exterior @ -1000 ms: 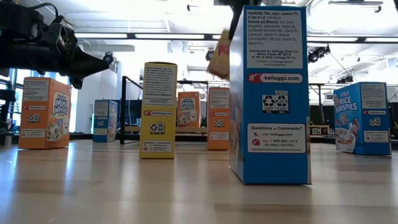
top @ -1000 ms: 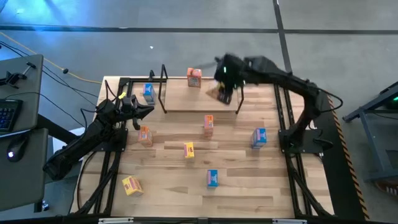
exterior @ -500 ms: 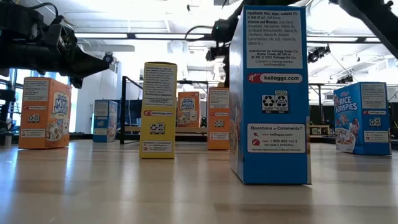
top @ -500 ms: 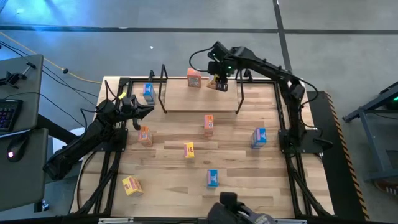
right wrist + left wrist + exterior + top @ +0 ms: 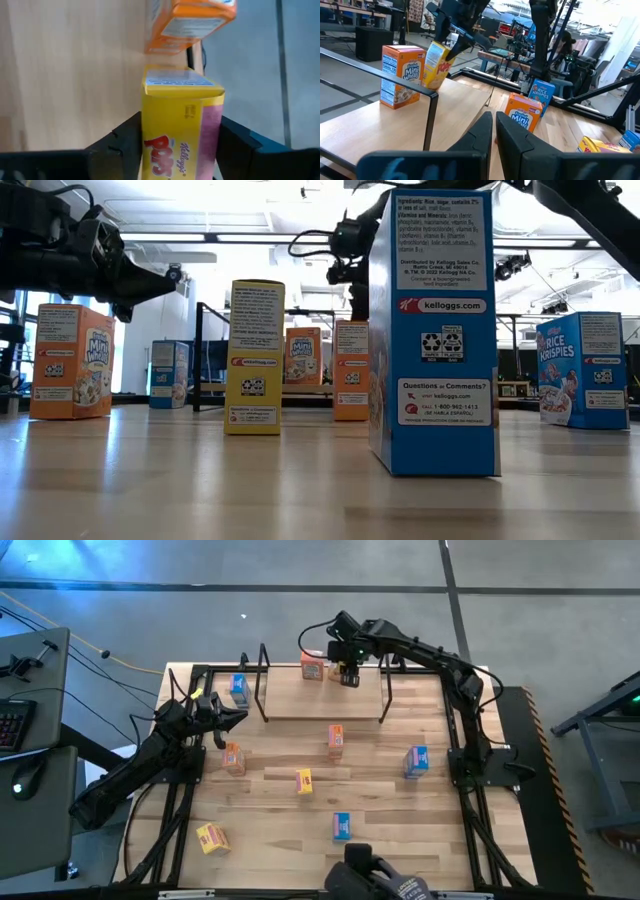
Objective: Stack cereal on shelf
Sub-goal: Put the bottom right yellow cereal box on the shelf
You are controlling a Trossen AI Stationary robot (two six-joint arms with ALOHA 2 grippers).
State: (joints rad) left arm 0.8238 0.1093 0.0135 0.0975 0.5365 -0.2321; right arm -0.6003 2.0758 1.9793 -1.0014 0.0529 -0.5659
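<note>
My right gripper [image 5: 347, 672] hangs over the far edge of the shelf [image 5: 320, 700], shut on a yellow cereal box [image 5: 436, 65]. An orange cereal box [image 5: 313, 666] stands upright on the shelf board just left of it. The right wrist view shows the yellow box [image 5: 182, 125] between both fingers, with the orange box [image 5: 190, 22] beyond it. My left gripper [image 5: 240, 716] waits shut and level at the table's left side, touching nothing. Several other cereal boxes stand on the table top. My right gripper pinches the yellow box between its two fingers, one on each of two opposite sides [image 5: 150, 125], at the box's upper part [image 5: 442, 50]. The fingers [image 5: 235, 142] slant down from above. The box hangs tilted beside the orange box. Whether its lower corner [image 5: 429, 86] touches the board, I cannot tell.
Black wire frames [image 5: 263, 680] [image 5: 385, 690] stand at the shelf's ends. On the table: a blue box [image 5: 239, 688] left of the shelf, orange boxes [image 5: 233, 756] [image 5: 335, 739], yellow ones [image 5: 304, 781] [image 5: 212, 837], blue ones [image 5: 416, 760] [image 5: 341, 827]. A dark object [image 5: 375, 880] juts in at the near edge.
My right gripper has carried the yellow box down and toward the far edge and the orange box, rolling as it went, then nearly stopped. The box stays tilted between its fingers. A dark object has come in at the table's near edge.
</note>
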